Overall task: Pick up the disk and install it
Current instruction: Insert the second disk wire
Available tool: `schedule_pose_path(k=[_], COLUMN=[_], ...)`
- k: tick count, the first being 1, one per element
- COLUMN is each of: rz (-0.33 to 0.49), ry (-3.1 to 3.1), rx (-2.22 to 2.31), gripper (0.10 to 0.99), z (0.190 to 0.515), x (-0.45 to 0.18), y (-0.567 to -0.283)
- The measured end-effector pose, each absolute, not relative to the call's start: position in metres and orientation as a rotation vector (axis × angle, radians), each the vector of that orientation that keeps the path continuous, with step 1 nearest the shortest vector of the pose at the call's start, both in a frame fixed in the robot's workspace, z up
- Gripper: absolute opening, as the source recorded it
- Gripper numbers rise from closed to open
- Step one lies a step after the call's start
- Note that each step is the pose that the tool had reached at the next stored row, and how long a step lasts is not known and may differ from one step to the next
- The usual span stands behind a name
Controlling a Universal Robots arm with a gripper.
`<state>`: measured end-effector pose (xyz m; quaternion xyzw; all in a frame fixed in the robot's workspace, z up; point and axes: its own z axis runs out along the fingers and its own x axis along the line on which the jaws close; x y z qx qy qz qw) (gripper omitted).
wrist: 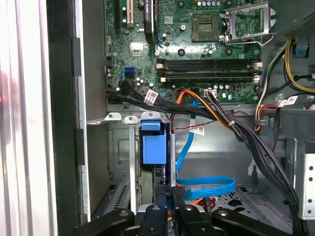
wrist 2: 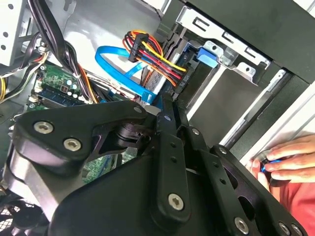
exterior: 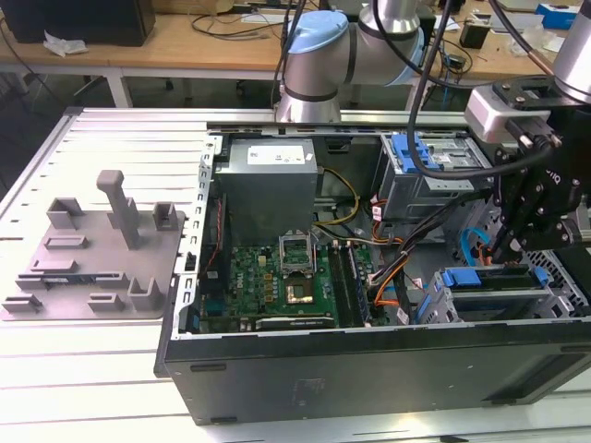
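Right at the near side, the bench (exterior: 102, 392) carries an open black computer case (exterior: 369, 369), lying on its side with the inside facing up. In its near corner, on the exterior view's right, sits a metal drive cage (exterior: 558, 297). The disk (exterior: 488, 274) stands on edge in that cage, with its blue bracket showing along the edge. Its long axis runs from the exterior view's left to its right, along the case's near wall.

The gripper (exterior: 506, 247) hangs point-down just above the disk's far edge. The jaws are nearly closed; whether they are clamped on anything I cannot tell.

Cables crowd the space beside it. A flat blue cable (wrist: 206, 186) loops beside the cage, and in the second wrist view a red, yellow and black bundle (wrist 2: 152, 59) crosses to a plug at the bay. A hand (wrist 2: 283, 164) rests at the case's outer edge in that view.

Further in, the green motherboard (exterior: 268, 277) covers the case floor. Off to the exterior view's left, a grey fixture plate (exterior: 92, 268) lies on the bench.

Beyond the board stands the grey power supply box (exterior: 268, 185), and to the exterior view's right of it is a second cage with blue tabs (exterior: 434, 171). Behind the case rise the arm (exterior: 351, 37) and a wooden bench (exterior: 185, 41).
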<state>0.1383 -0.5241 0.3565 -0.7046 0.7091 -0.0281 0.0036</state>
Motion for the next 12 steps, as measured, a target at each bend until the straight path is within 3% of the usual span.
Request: schedule_pose_path(k=[12], rz=[-0.083], ry=[2.195], rx=[-2.230], gripper=[0.161], z=[0.3559], x=[0.1382], y=[-0.5271])
